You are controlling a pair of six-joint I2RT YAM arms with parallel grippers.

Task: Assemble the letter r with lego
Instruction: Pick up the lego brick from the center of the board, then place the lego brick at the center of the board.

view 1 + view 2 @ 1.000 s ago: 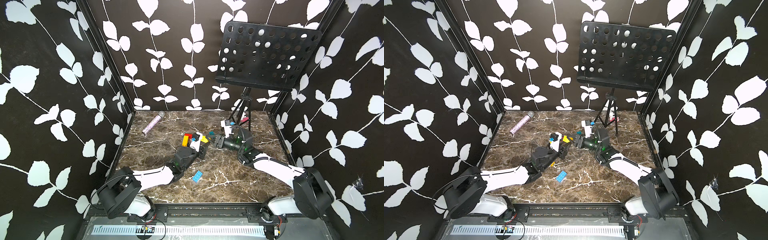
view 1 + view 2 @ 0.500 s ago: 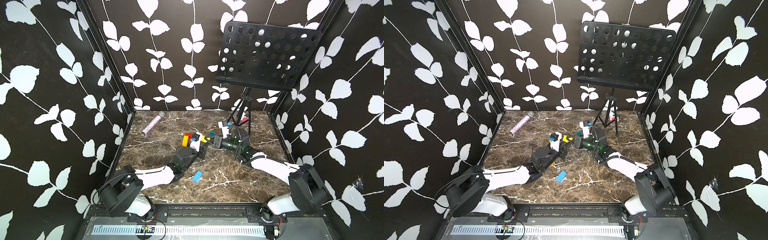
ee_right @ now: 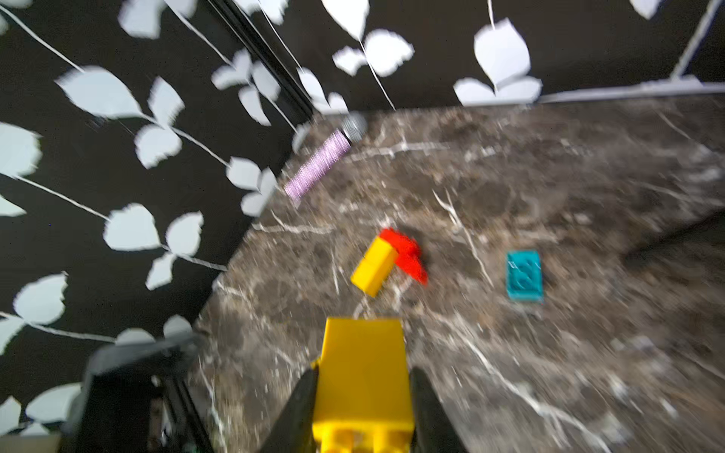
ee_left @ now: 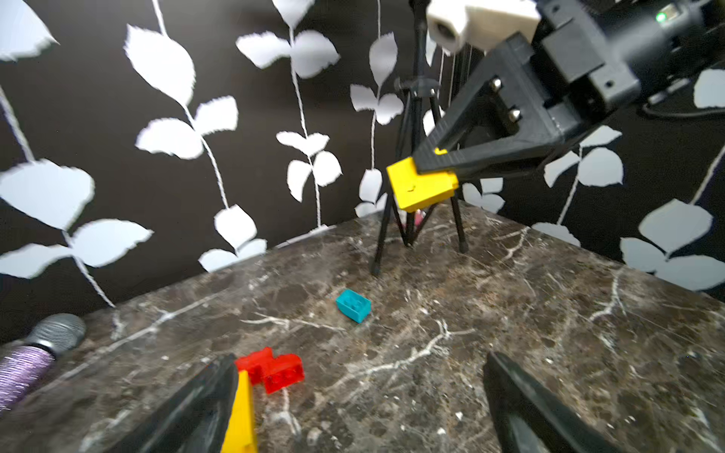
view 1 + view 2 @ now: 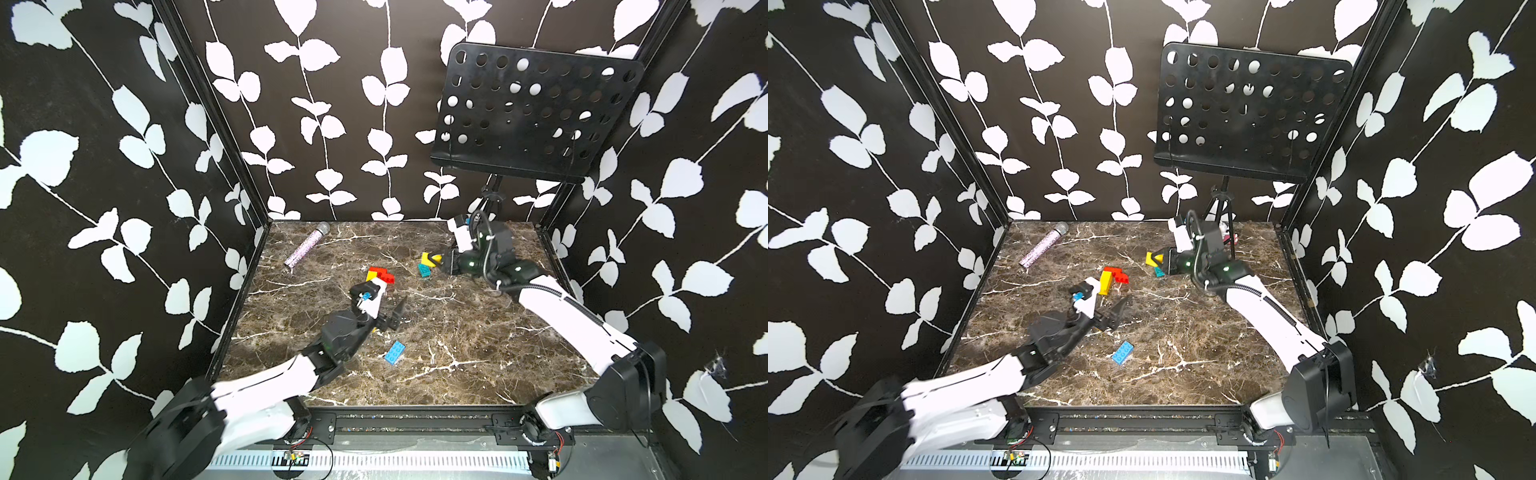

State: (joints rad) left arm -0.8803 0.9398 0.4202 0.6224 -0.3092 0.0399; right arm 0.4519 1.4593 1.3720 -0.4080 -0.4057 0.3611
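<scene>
**Between the right jaws, a yellow brick is held clear of the table**

Ahead of and below the right jaws, the yellow-and-red cluster (image 3: pixel 386 261) is seen lying on the marble-patterned table (image 5: pixel 478 353). It lies roughly in line with the long axis of the yellow brick (image 3: pixel 363 376) on which those jaws are clamped. That brick is gripped by its smooth flat sides, and its studded end appears turned back toward the wrist. The left jaws are spread wide and empty, and are the nearer pair. The cluster's yellow part (image 4: pixel 241 415) lies just inside one of their fingers, and the glossy red part (image 4: pixel 274 368) lies just ahead, between them. The coming move is judged to turn on bringing the held brick down to the table, away from that cluster. A teal brick (image 4: pixel 353 306) lies below the right jaws, off to one side. A blue brick (image 5: pixel 395 352) lies behind the left jaws. All pieces are hard, sharp-cornered plastic.
</scene>
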